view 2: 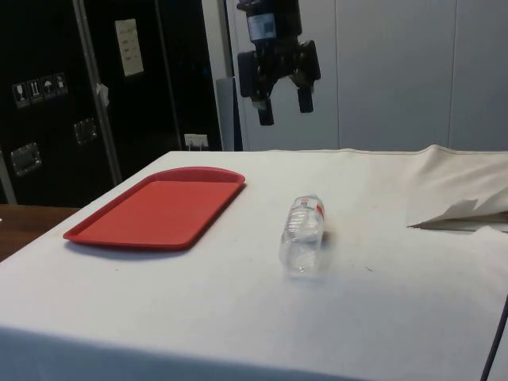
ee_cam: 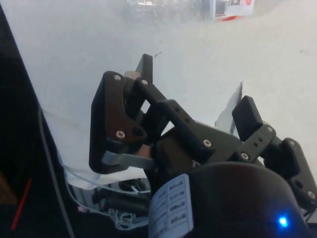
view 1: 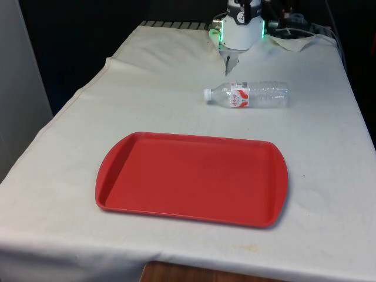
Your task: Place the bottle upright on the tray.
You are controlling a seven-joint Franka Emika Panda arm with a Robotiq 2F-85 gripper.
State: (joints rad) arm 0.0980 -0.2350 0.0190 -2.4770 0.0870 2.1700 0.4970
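Gripper [view 2: 282, 109] is spread wide, empty, hanging high above the table. Clear plastic water bottle [view 1: 247, 94] lies on its side beyond the red tray [view 1: 192, 177], well apart. Looks light, slick, crushable; I'd pinch mid-body at the label.

— What colours do you have there?
— I see a plain red tray [view 1: 191, 179] on the bench's white cloth [view 1: 317, 153].
— And the bottle [view 1: 247, 95]?
— Clear, with a white cap and a red-and-white label. My hand [view 2: 282, 101] is black.
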